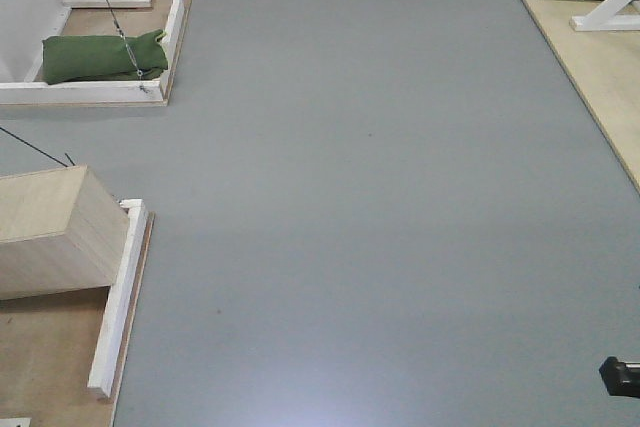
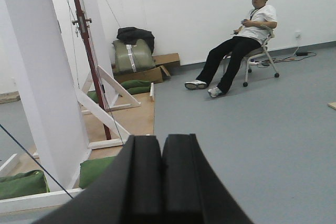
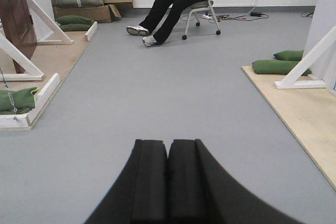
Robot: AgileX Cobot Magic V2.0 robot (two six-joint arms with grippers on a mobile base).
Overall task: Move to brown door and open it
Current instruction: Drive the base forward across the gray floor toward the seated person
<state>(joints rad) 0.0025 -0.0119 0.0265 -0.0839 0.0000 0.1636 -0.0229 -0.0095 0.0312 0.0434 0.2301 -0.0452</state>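
Observation:
The brown door (image 3: 11,17) shows as a reddish-brown slab at the far left of the right wrist view, standing on a plywood base (image 3: 50,61) with white braces. In the left wrist view the brown door (image 2: 90,61) is a thin red-brown edge beside a white panel (image 2: 39,72), with a small fitting high up. My left gripper (image 2: 161,142) is shut with nothing in it, low over the grey floor to the right of that base. My right gripper (image 3: 168,145) is also shut and empty, pointing down the grey aisle.
A person (image 2: 239,40) sits on a chair by the far wall. Green sandbags (image 1: 100,57) weigh down the white frames. A pale plywood box (image 1: 55,232) stands at the left. Another plywood platform (image 3: 294,103) with sandbags lies to the right. Cardboard boxes (image 2: 157,66) sit against the wall.

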